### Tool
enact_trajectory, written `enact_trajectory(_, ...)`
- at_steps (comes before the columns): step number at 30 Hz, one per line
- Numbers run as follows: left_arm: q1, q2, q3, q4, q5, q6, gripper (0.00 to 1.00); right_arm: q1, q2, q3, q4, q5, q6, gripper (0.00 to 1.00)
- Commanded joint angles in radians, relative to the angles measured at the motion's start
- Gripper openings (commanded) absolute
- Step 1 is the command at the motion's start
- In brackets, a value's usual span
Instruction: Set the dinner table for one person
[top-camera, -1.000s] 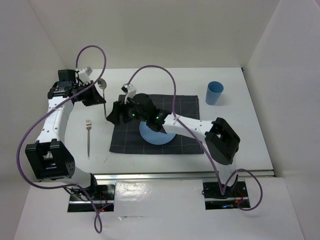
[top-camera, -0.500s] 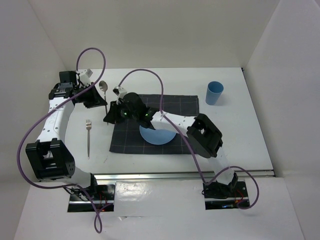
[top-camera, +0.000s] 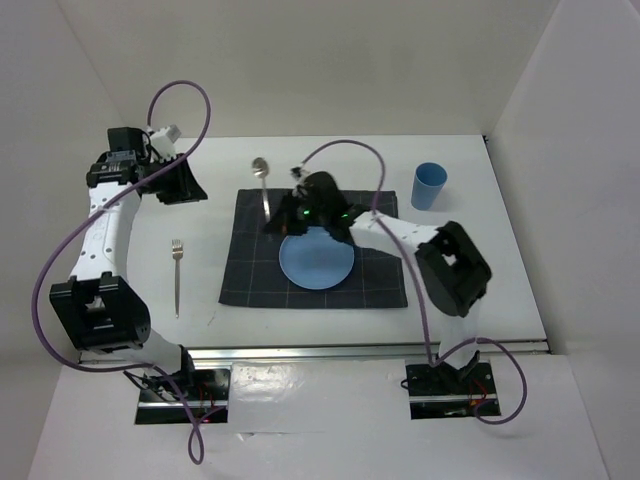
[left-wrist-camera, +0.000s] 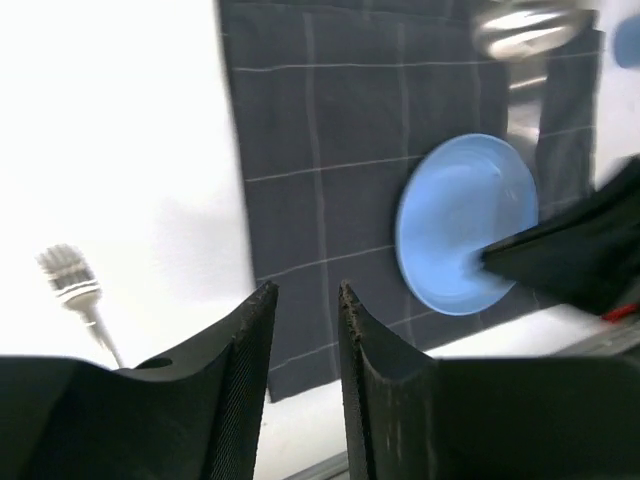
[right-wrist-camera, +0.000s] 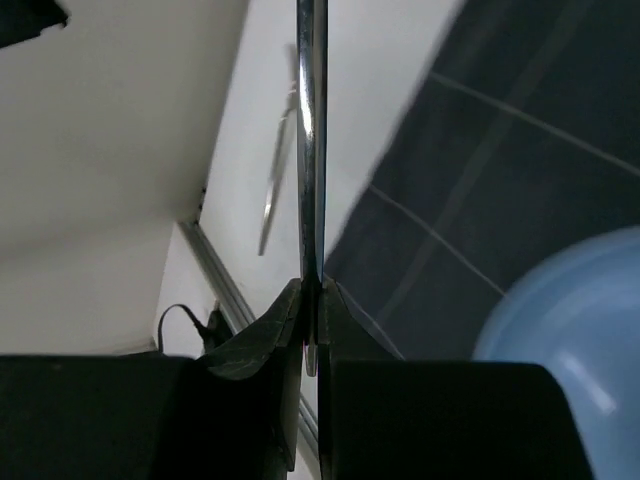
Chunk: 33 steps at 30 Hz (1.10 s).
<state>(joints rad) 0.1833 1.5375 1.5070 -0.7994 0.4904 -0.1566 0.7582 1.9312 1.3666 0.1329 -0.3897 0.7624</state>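
Right gripper (right-wrist-camera: 310, 292): jaws clamped on spoon (right-wrist-camera: 311, 140) handle, upper centre of top view | Left gripper (left-wrist-camera: 305, 300): jaws apart, empty, upper left | Table (top-camera: 499, 244): plain matte white, fills frame middle; bears checked cloth (top-camera: 250, 280), blue plate (top-camera: 316, 262), fork (top-camera: 177, 275), cup (top-camera: 429, 186)

Bright, even, diffuse light; shadows on the table (top-camera: 500, 220) are faint and soft. In the left wrist view the table's left side blows out white, the spoon (left-wrist-camera: 520, 25) glares and smears, and the fork (left-wrist-camera: 75, 285) is blurred. In the right wrist view the spoon's handle carries a bright streak; cloth (right-wrist-camera: 500, 170) and plate (right-wrist-camera: 550, 310) are unfocused.
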Motion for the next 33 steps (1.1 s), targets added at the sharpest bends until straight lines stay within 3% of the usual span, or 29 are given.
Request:
enact_trajectory(1,0.031,-0.016,0.024,-0.041,-0.067,0.089,0.39,-0.126,-0.231,-0.111,-0.056,-0.043,0.038,0.00)
enact_trajectory(9,0.070,-0.007,-0.145,-0.032,-0.131,0.146,0.39,-0.301,-0.602,-0.516,-0.185,-0.078,0.038,0.00)
enact_trajectory(15,0.079,0.003,-0.168,-0.014,-0.110,0.146,0.37,-0.437,-0.709,-0.770,-0.223,-0.050,-0.008,0.00)
enact_trajectory(18,0.079,0.003,-0.168,-0.014,-0.099,0.146,0.36,-0.529,-0.693,-0.853,-0.129,-0.184,-0.034,0.00)
enact_trajectory(23,0.079,-0.007,-0.177,-0.014,-0.099,0.146,0.36,-0.635,-0.594,-0.853,-0.021,-0.316,-0.084,0.00)
enact_trajectory(28,0.079,-0.016,-0.177,-0.014,-0.099,0.146,0.36,-0.645,-0.431,-0.822,-0.022,-0.419,-0.161,0.00)
enact_trajectory(33,0.088,-0.016,-0.186,-0.014,-0.099,0.155,0.36,-0.654,-0.396,-0.851,0.016,-0.431,-0.170,0.00)
